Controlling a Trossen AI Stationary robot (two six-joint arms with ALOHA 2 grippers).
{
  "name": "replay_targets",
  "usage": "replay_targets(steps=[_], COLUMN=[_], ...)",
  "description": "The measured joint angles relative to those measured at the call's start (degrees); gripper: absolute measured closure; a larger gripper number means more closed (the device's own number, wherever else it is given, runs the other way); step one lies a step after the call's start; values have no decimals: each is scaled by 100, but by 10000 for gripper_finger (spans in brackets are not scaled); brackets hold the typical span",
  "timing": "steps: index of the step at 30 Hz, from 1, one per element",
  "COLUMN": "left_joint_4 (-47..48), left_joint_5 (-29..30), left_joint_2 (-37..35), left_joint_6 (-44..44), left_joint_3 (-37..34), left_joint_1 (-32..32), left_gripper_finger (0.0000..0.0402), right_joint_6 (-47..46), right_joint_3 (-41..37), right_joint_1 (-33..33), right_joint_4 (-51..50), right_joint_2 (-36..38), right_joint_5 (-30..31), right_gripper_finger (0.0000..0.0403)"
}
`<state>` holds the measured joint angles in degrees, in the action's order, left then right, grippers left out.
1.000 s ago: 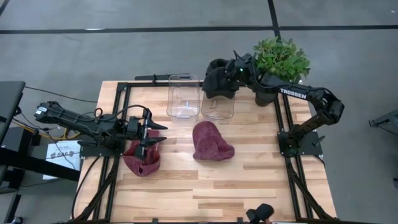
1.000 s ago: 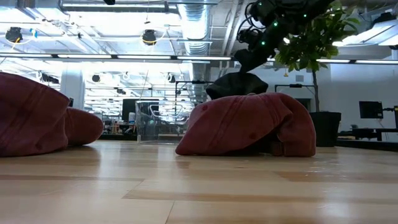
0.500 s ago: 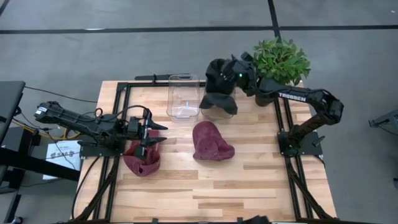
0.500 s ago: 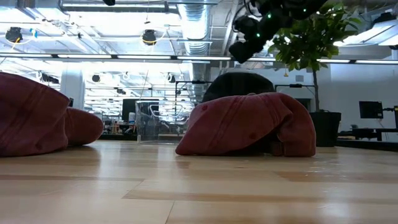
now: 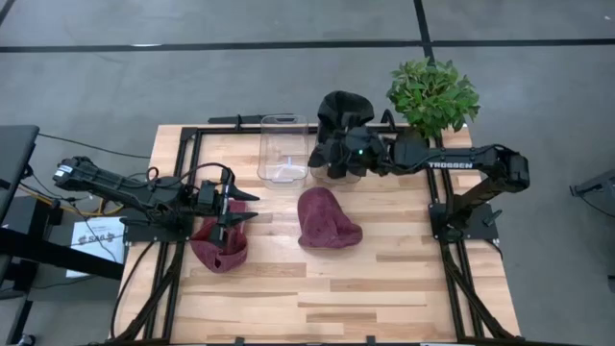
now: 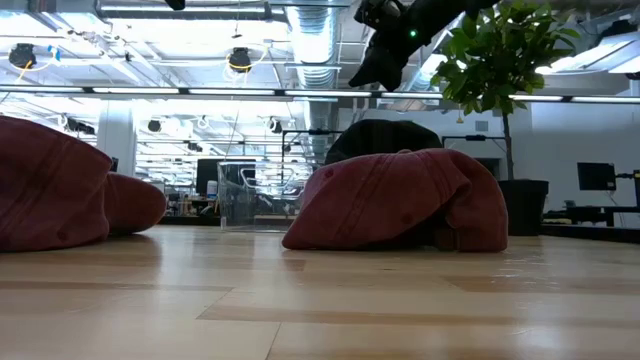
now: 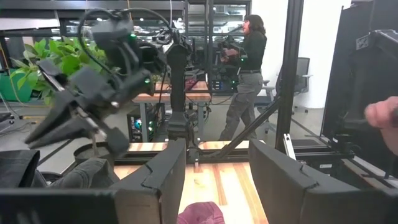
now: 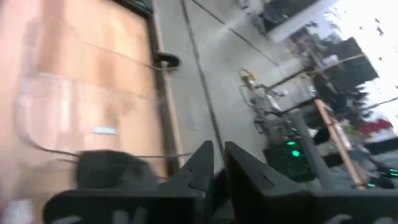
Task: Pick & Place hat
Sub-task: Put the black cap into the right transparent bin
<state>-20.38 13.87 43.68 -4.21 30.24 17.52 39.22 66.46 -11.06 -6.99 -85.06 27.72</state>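
Wooden table point(image 5: 384, 288), two clear bins at its far edge, hats to sort.

Black hat point(image 5: 341, 111) lies in the bin point(image 5: 336, 163) nearest the plant point(image 5: 432, 94); my right gripper point(image 5: 338, 154) hovers just above, fingers nearly together, empty. Beside that bin's near wall lies a maroon hat point(image 5: 327, 219), closer to my right arm. My left gripper point(image 5: 240, 206), fingers partly open, hangs over another maroon hat point(image 5: 219, 248).

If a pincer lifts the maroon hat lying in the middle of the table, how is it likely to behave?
The middle maroon hat lies slumped and creased on the table, so it is probably soft cloth that will sag and fold when pinched. It looks light for its size. Pushed, it would likely bunch or drag across the wood rather than roll or tip.
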Motion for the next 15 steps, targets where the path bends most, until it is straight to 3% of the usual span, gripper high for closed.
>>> replay_targets(steps=[2, 4, 8, 15], left_joint_4=[0, 0, 0, -2], left_joint_5=[0, 0, 0, 0], left_joint_2=[0, 0, 0, 0], left_joint_6=[0, 0, 0, 20], left_joint_3=[0, 0, 0, 0], left_joint_1=[0, 0, 0, 0], left_gripper_finger=[229, 229, 229, 229], right_joint_6=[-257, -485, -964, -1707], right_joint_3=[87, 243, 363, 333], right_joint_1=[172, 313, 517, 414], right_joint_4=[-361, -981, -1739, -2760], right_joint_2=[0, 0, 2, -52], right_joint_5=[-198, -780, -1906, -1934], right_gripper_finger=[359, 358, 391, 401])
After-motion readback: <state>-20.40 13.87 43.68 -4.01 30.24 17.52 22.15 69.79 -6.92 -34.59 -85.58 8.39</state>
